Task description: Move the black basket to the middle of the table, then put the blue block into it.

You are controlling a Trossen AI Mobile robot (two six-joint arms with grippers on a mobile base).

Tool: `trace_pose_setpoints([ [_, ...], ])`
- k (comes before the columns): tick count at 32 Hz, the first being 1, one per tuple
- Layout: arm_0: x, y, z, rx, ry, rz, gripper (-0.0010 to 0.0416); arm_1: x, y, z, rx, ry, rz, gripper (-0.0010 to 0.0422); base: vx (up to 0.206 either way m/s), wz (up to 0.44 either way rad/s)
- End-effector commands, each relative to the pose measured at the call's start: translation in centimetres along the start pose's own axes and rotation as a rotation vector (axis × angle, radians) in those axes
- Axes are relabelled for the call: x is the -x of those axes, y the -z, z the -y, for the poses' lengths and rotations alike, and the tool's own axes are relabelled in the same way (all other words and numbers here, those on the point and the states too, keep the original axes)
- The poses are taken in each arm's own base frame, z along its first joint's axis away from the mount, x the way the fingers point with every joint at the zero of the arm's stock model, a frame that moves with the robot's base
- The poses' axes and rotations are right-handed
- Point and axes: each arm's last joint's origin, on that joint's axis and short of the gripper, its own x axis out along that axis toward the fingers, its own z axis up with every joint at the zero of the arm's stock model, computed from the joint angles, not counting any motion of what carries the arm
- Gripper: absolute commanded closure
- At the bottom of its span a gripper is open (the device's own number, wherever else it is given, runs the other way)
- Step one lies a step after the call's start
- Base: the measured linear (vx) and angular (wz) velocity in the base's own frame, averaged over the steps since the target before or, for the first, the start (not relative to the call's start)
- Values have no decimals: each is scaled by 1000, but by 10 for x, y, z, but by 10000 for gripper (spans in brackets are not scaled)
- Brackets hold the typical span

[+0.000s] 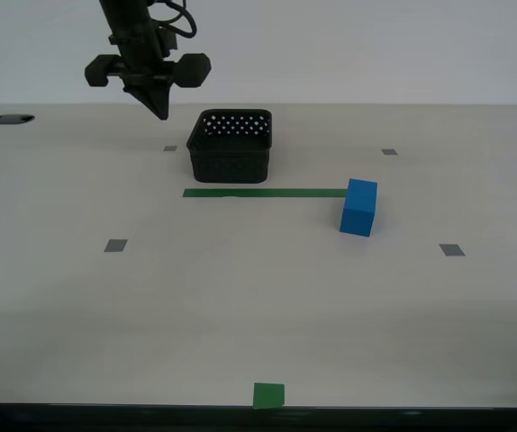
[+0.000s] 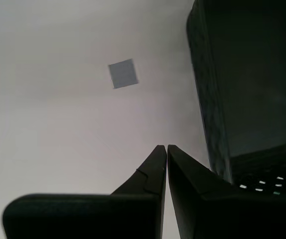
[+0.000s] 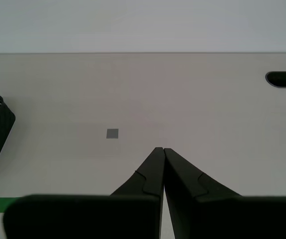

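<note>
Worktop: the off-white worktop [image 1: 240, 297] carries small grey tape squares [image 1: 115, 245], a long green tape strip [image 1: 263, 192] and a green square [image 1: 268, 395] at its near edge; dark oval holes [image 1: 11, 119] sit at its far corners.
Room: a plain pale wall stands behind.
Basket: the black basket [image 1: 231, 144] stands upright, just behind the strip, mouth upward; square, rounded corners, rows of round holes.
Block: the blue block [image 1: 359, 207] rests at the strip's end on the exterior view's right, turned slightly askew, plain bright faces, well apart from the basket.
My second hand [image 2: 165, 149]: clenched on nothing, hanging above the worktop beside the basket wall.
My first hand [image 3: 161, 150]: clenched, empty, over bare worktop.
</note>
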Motion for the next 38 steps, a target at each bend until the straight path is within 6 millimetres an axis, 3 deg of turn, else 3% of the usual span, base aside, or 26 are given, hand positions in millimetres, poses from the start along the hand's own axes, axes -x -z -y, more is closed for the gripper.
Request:
trace_pose_setpoints([
  [1,0,0,0,-1,0,4,406,2,-3,3,-3,12,28,412,0,0],
  [8,0,-1,0,-1,-1,10,405,11,-10,7,61,28,57,401,0,0],
  [19,0,-2,0,-1,-1,20,405,8,-10,14,85,49,58,178,0,0],
  [22,0,-3,0,-1,-1,33,406,4,-10,23,97,56,57,140,0,0],
  [27,0,-3,0,-1,-3,34,406,-33,-4,42,103,59,22,152,0,0],
  [31,0,-3,0,0,-5,27,405,-65,5,44,134,41,-46,175,0,0],
  [38,0,-3,0,0,-5,29,406,-73,5,45,155,40,-39,185,0,0],
])
